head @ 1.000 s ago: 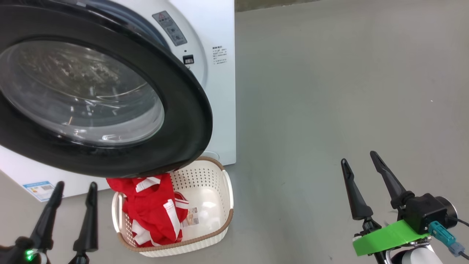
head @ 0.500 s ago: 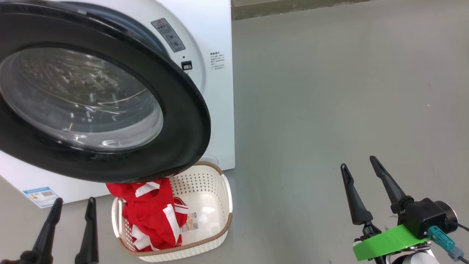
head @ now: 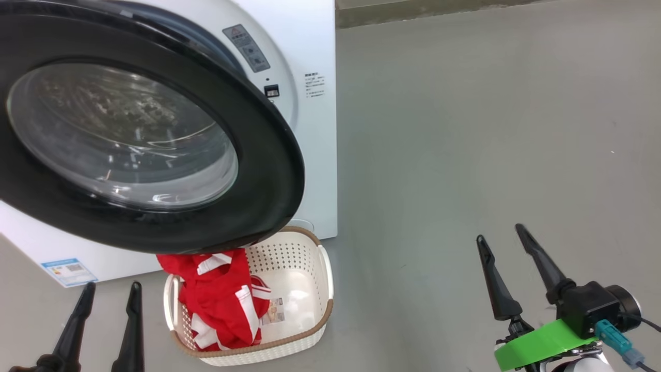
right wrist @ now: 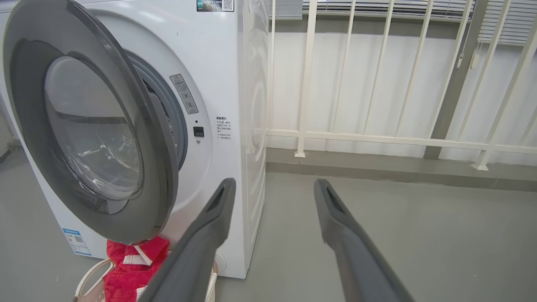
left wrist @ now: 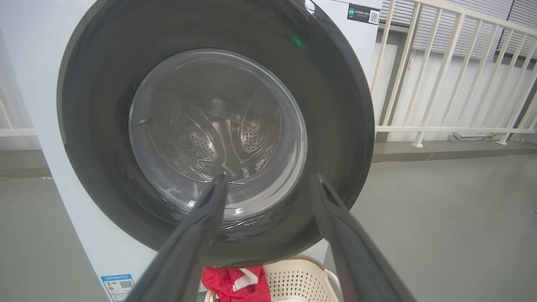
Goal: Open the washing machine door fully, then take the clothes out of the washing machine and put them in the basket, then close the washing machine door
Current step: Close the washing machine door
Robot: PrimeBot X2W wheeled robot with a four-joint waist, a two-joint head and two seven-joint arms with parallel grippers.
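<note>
The washing machine door [head: 268,170], black-rimmed with a glass bowl, stands partly swung out from the white washing machine [head: 310,46]; the door [left wrist: 335,96] fills much of the left wrist view and the door [right wrist: 155,167] shows ajar in the right wrist view. Red clothes [head: 217,299] with white stripes lie in the cream basket [head: 323,279] on the floor below the door. My left gripper [head: 112,290] is open at the lower left, short of the door. My right gripper [head: 499,232] is open at the lower right over bare floor. The drum shows through the glass.
Grey floor [head: 465,129] spreads to the right of the machine. A white railing [right wrist: 377,138] on a low kerb runs behind it. A blue label [head: 68,271] sits low on the machine's front.
My left gripper has dropped lower in the head view, and the camera has shifted a little. Door, basket and clothes keep their places.
</note>
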